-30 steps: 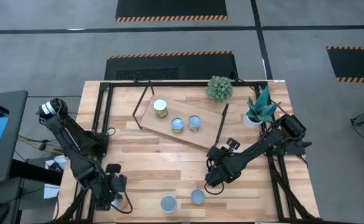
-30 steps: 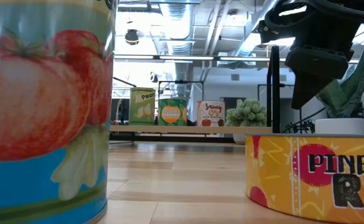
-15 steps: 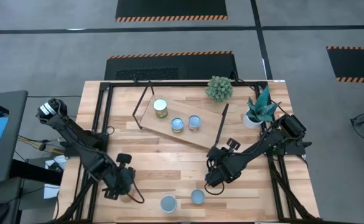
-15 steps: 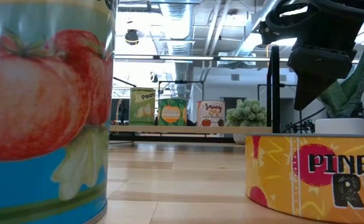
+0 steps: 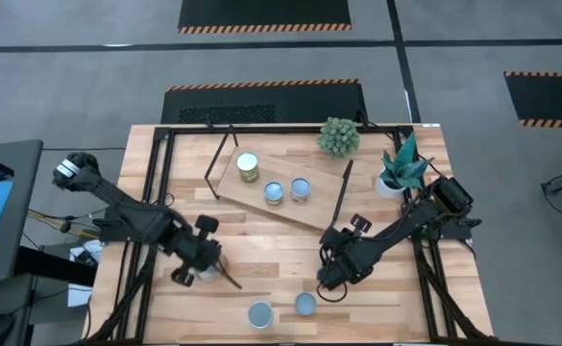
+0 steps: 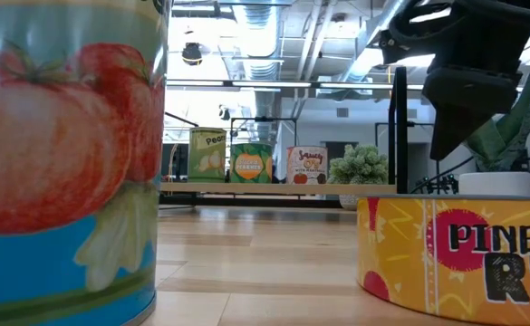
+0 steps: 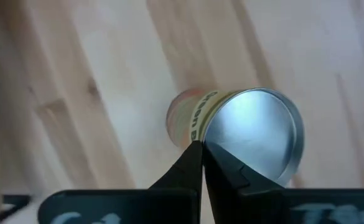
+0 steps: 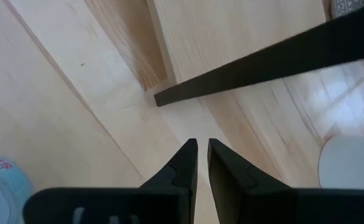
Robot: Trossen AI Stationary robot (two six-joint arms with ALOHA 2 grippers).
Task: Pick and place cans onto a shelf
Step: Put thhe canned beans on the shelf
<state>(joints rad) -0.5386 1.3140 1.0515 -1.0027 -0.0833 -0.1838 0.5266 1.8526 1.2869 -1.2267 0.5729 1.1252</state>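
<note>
A can (image 7: pixel 250 134) with a silver top and an orange-tan side hangs above the plank table, held by its rim in my left gripper (image 7: pixel 201 146), which is shut and points down at the table's left middle (image 5: pixel 207 267). Two more cans (image 5: pixel 261 314) (image 5: pixel 305 305) stand near the front edge; they fill the low view (image 6: pixel 65 154) (image 6: pixel 455 254). Three cans (image 5: pixel 274 192) stand on the light wood shelf (image 5: pixel 309 213). My right gripper (image 5: pixel 329 284) hangs empty above the table just past the near cans, its fingers (image 8: pixel 188 155) nearly together. My left gripper points down with its shut fingertips at the rim of the can's top (image 7: pixel 208 140), on the side toward the can's label. They hold the can.
A small green plant (image 5: pixel 338 136) and a leafy plant in a white pot (image 5: pixel 393 183) stand at the far right. The shelf's black rod legs (image 8: pixel 262 62) stand close to my right gripper. Bare planks lie between the shelf and the near cans.
My left gripper has gone from the near left corner toward the table's far edge and its right, to the table's left middle. My right gripper has kept still.
</note>
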